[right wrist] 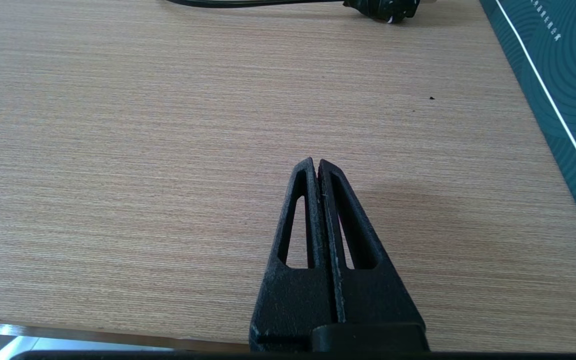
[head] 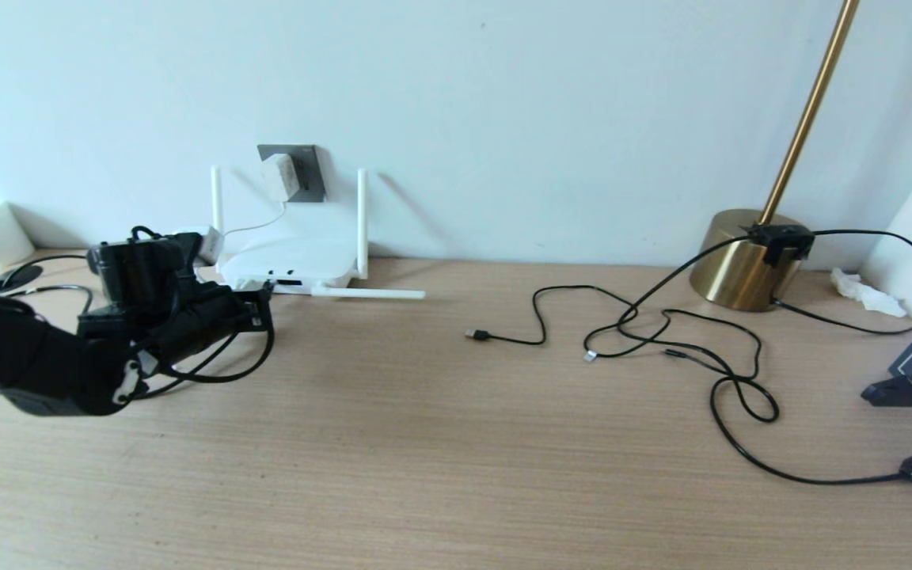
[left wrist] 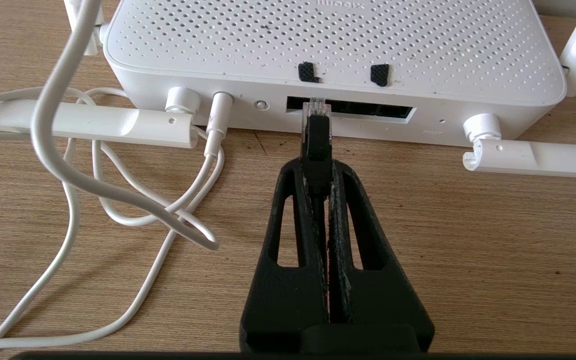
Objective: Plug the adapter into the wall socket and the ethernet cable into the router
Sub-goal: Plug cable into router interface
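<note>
The adapter (head: 279,176) sits in the wall socket (head: 294,172), so that half looks done. Now the left pincer (left wrist: 317,170) is clamped on the ethernet cable (left wrist: 316,145), its clear plug nosing right at the mouth of the router (left wrist: 328,45) port strip, leftmost slot. Plug's long axis points straight ahead from the pincer into the port, so a push along that line should seat it. Right pincer (right wrist: 316,162), tips together and empty, hangs over the desk (right wrist: 118,150), well apart.
</note>
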Controlling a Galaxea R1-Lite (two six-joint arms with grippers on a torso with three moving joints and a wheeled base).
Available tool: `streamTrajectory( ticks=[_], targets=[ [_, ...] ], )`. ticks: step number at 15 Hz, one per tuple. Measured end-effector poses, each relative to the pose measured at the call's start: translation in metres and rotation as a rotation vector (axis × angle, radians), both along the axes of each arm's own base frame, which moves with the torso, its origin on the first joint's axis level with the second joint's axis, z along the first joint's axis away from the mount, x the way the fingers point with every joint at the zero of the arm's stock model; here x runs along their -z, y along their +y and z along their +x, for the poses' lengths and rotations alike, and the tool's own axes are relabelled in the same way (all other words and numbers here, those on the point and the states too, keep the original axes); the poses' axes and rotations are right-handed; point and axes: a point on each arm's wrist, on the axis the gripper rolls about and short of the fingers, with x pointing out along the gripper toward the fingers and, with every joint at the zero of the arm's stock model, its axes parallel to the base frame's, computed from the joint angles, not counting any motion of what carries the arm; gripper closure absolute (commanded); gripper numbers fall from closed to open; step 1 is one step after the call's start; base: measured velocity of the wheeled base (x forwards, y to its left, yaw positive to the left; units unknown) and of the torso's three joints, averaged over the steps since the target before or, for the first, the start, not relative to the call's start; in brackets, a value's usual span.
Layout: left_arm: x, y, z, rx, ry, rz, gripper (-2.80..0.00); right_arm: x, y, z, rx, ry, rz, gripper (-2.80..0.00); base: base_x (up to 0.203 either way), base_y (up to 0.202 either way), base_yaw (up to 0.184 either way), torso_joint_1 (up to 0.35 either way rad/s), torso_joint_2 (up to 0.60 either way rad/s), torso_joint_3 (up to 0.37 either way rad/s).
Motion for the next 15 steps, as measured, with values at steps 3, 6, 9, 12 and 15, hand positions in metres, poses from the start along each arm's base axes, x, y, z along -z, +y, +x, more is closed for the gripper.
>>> streamTrajectory(
  ticks=[3, 6, 9, 12, 15],
  targets=[
    [-0.001, 0.0, -0.0004, 0.0, -0.003, 0.0, 0.0, 0.0, 0.0, 0.0, 0.0, 0.0, -0.001, 0.0, 0.0, 0.0, 0.0, 0.0, 0.0, 0.0],
    [-0.0027, 0.0, -0.0012, 0.0, -0.006, 0.0, 0.0, 0.0, 0.0, 0.0, 0.001, 0.0, -0.001, 0.0, 0.0, 0.0, 0.0, 0.0, 0.0, 0.0],
    [-0.0035, 0.0, -0.0016, 0.0, -0.009, 0.0, 0.0, 0.0, 0.0, 0.0, 0.001, 0.0, -0.001, 0.0, 0.0, 0.0, 0.0, 0.0, 0.0, 0.0],
    [-0.0035, 0.0003, -0.0016, 0.0, -0.009, 0.0, 0.0, -0.0001, 0.0, 0.0, 0.001, -0.001, 0.0, 0.0, 0.0, 0.0, 0.0, 0.0, 0.0, 0.0],
    [-0.0019, 0.0002, -0.0017, 0.0, 0.009, 0.0, 0.0, 0.0, 0.0, 0.0, 0.001, 0.0, 0.0, 0.0, 0.0, 0.0, 0.0, 0.0, 0.0, 0.0]
  ],
)
